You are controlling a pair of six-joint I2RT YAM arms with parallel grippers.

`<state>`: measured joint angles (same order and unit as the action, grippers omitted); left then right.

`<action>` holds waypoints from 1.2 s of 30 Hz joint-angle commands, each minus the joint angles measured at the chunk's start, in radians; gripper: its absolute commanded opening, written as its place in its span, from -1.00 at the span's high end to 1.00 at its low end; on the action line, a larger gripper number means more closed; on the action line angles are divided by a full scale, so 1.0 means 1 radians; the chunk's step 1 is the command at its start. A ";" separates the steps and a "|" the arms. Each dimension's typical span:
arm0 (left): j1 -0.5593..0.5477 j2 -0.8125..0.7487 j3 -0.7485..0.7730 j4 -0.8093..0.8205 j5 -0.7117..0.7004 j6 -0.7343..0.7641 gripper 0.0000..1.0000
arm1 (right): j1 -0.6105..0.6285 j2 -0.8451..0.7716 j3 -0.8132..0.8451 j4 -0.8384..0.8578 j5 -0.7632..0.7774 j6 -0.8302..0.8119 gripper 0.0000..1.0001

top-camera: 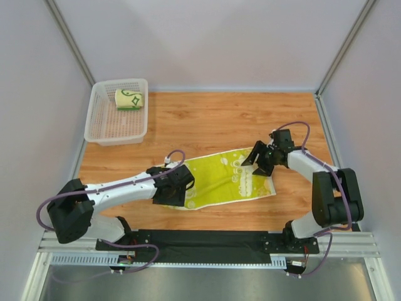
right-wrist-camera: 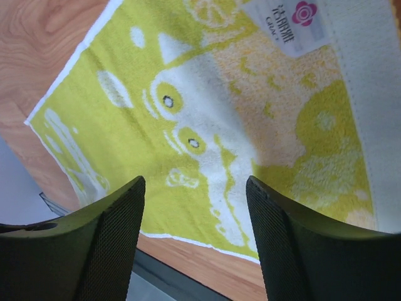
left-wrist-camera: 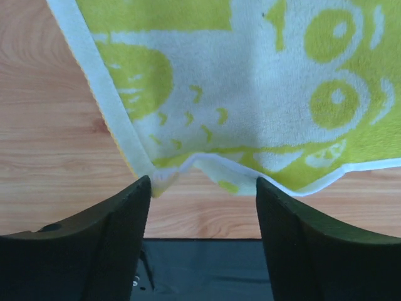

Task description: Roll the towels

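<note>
Yellow-green towel (top-camera: pixel 222 179): lay spread flat on the wooden worktop (top-camera: pixel 207 119), slanted between the two arms, not yet rolled.
Left gripper (left-wrist-camera: pixel 203 186): wide open with nothing in its grasp, down at the towel's left end, where the hem puckered up between the fingers.
Right gripper (right-wrist-camera: pixel 195 182): open too, empty, poised over the towel's right end, near the white sewn label (right-wrist-camera: pixel 288 25).
Green-line towel (top-camera: pixel 130 99): already rolled, resting inside the white mesh basket (top-camera: pixel 116 125) at the far-left corner, well apart from both grippers.
</note>
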<state>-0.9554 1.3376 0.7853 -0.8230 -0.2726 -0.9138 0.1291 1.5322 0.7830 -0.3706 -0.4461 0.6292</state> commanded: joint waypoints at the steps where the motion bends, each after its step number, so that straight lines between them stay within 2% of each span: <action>1: -0.068 0.011 0.054 -0.079 -0.059 -0.068 -0.64 | 0.020 -0.151 0.065 -0.135 0.095 -0.057 -0.40; 5: -0.121 -0.061 0.049 -0.110 -0.068 -0.195 -0.68 | 0.020 -0.230 0.081 -0.209 0.168 -0.072 -0.54; 12: -0.138 -0.251 -0.038 -0.136 -0.138 -0.382 -0.60 | 0.018 -0.271 0.042 -0.237 0.187 -0.072 -0.54; 16: -0.138 -0.317 -0.118 -0.145 -0.116 -0.508 -0.61 | 0.011 -0.282 0.027 -0.245 0.205 -0.066 -0.57; 20: -0.138 -0.296 -0.187 -0.097 -0.082 -0.569 -0.57 | -0.049 -0.242 0.001 -0.212 0.112 -0.052 -0.56; 27: -0.138 -0.261 -0.340 0.102 0.006 -0.611 -0.46 | -0.059 -0.282 -0.004 -0.225 0.129 -0.049 -0.55; 36: -0.138 -0.192 -0.324 0.137 0.018 -0.597 -0.14 | -0.059 -0.271 -0.002 -0.223 0.126 -0.052 -0.53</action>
<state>-1.0882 1.0855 0.5026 -0.7738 -0.3019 -1.4788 0.0723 1.2755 0.7822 -0.5945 -0.3058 0.5751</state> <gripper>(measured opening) 0.586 0.766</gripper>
